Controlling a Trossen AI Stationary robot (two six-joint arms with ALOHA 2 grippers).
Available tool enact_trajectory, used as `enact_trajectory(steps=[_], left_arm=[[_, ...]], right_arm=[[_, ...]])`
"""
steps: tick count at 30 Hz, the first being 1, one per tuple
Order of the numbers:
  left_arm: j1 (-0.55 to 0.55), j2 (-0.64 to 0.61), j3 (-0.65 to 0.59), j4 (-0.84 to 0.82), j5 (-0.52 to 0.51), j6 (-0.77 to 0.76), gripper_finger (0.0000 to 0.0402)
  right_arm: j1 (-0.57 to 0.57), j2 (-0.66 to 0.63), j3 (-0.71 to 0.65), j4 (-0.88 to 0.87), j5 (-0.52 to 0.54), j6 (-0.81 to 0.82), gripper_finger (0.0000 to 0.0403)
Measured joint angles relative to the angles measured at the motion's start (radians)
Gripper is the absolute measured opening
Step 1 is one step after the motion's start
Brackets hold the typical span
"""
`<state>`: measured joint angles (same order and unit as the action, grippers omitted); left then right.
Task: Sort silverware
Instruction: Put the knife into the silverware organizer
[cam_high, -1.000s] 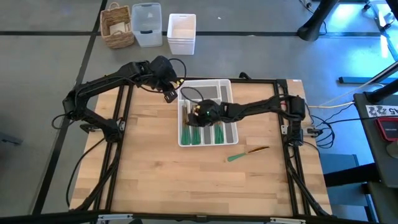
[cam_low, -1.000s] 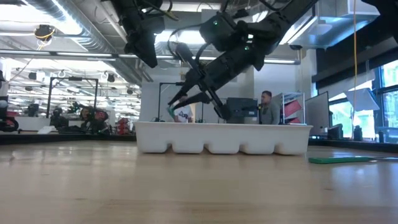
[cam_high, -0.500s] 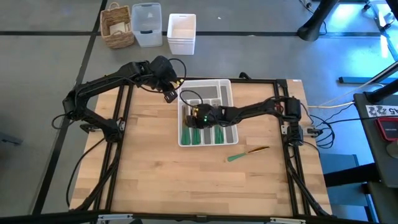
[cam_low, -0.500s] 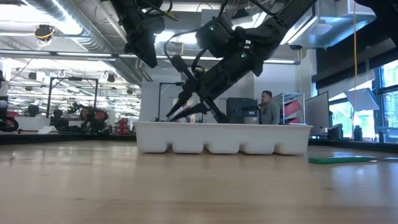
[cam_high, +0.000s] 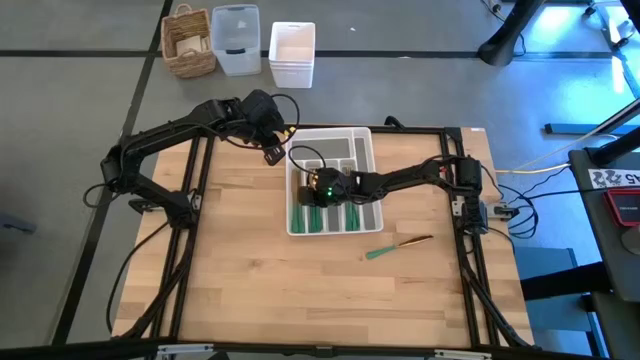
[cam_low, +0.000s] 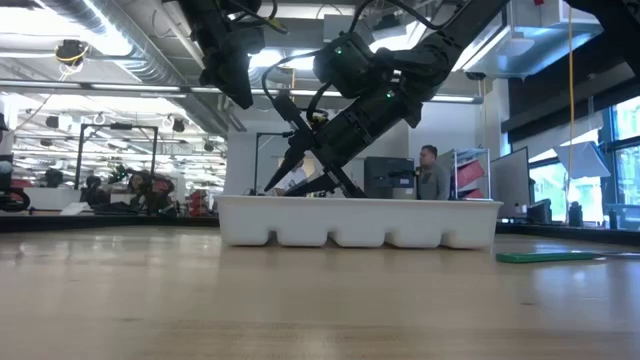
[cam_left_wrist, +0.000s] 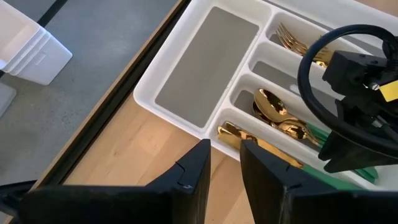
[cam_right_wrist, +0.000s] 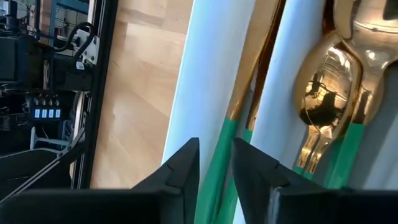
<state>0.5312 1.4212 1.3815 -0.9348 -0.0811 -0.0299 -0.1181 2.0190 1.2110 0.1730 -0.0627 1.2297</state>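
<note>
Now, right tool over the tray, fingers slightly parted, empty; left tool likewise.

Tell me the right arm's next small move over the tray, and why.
Probably lift the right gripper straight up out of the white tray. Its fingers stand parted over the leftmost slot with nothing between them, green handles lying below, and one green-handled piece waits on the table beside the tray. The left gripper hovers at the tray's far corner.
</note>
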Motion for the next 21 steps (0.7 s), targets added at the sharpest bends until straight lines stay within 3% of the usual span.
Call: enact_trajectory(steps=[9,21], left_arm=[[0.0,0.0,0.0,-0.001,0.008,-0.023,0.0082],[-0.099,0.002,0.0,0.004,0.13,-0.102,0.0082]], right_arm=[[-0.02,-0.08,0.0,-0.021,-0.053,-0.097,0.0101],[-0.096,-0.521,0.0,-0.328,0.054,-0.385,0.0101]])
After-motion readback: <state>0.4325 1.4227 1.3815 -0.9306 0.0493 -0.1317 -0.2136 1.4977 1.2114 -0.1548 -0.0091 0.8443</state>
